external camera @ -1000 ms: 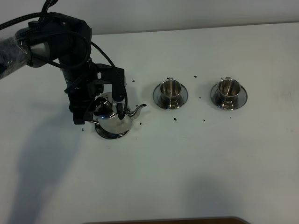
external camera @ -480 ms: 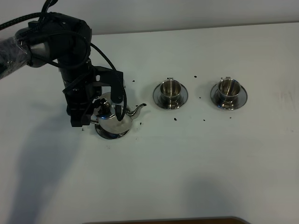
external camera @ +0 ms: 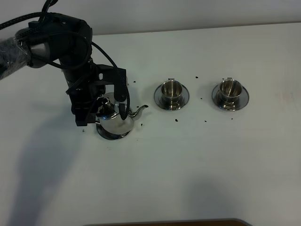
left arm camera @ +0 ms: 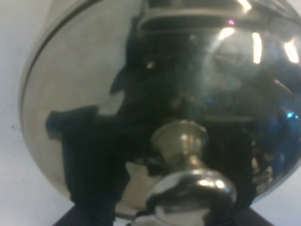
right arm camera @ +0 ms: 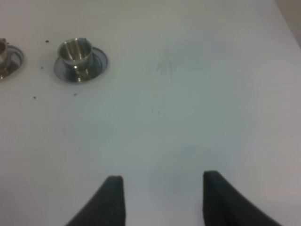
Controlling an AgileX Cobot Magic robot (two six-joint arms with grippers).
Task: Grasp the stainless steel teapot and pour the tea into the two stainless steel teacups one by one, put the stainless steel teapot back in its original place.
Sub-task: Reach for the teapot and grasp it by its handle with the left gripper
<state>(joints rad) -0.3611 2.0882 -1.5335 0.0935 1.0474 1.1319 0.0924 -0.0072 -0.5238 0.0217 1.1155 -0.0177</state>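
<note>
From the high camera, the left gripper (external camera: 101,116) hangs over the teapot (external camera: 117,125), one black finger (external camera: 122,92) on the spout side and the other on the far side. The teapot stands upright on its saucer (external camera: 106,135) at the left of the table (external camera: 197,169), spout (external camera: 140,110) aimed at the near teacup (external camera: 170,89). The far teacup (external camera: 229,89) sits well to the right of the near one, each on its own saucer. Dark specks (external camera: 177,119) lie between pot and cups. The table's front half is bare white, its far edge runs along the top of this view, and a brown strip (external camera: 164,222) marks the near edge. The left wrist view is filled by the teapot's domed lid (left arm camera: 94,84) and knob (left arm camera: 188,160), very close and reflecting the dark arm. It does not show the fingertips clearly, so I cannot tell whether the widely parted fingers press on the pot or merely flank it. Only the right wrist view shows the right gripper (right arm camera: 164,197): its two fingers are spread with nothing between them, over open table well away from the far teacup (right arm camera: 75,51), with a sliver of the near cup's saucer (right arm camera: 9,56) at the frame edge.
</note>
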